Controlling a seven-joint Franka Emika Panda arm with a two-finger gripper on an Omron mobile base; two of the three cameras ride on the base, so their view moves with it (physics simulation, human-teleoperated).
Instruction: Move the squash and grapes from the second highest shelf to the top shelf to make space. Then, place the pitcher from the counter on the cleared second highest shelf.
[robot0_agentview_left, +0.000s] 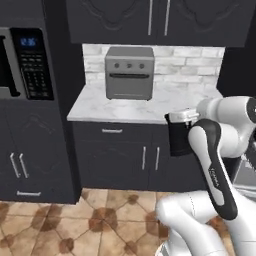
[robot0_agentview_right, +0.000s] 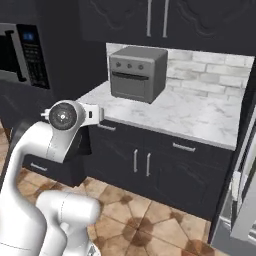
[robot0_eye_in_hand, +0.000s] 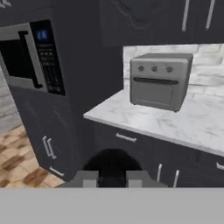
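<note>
Pitcher (robot0_eye_in_hand: 112, 165): black, rounded, clamped between the 2 light gray fingertips, off the counter.
Gripper (robot0_eye_in_hand: 112, 178): jaws narrow, closed on the pitcher's sides.
Counter (robot0_eye_in_hand: 175, 120): white marble, ahead of the jaws and above them to the right.
Toaster oven (robot0_eye_in_hand: 159, 80): silver, standing on that slab, well beyond the jaws.
Microwave (robot0_eye_in_hand: 30, 57): built into dark cabinets, far left of the jaws.

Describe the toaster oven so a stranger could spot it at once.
Find the white marble counter over the dark cabinets. The toaster oven stands at its back against the pale brick wall: a boxy silver unit with three knobs, unlike the microwave built into the tall cabinet.
</note>
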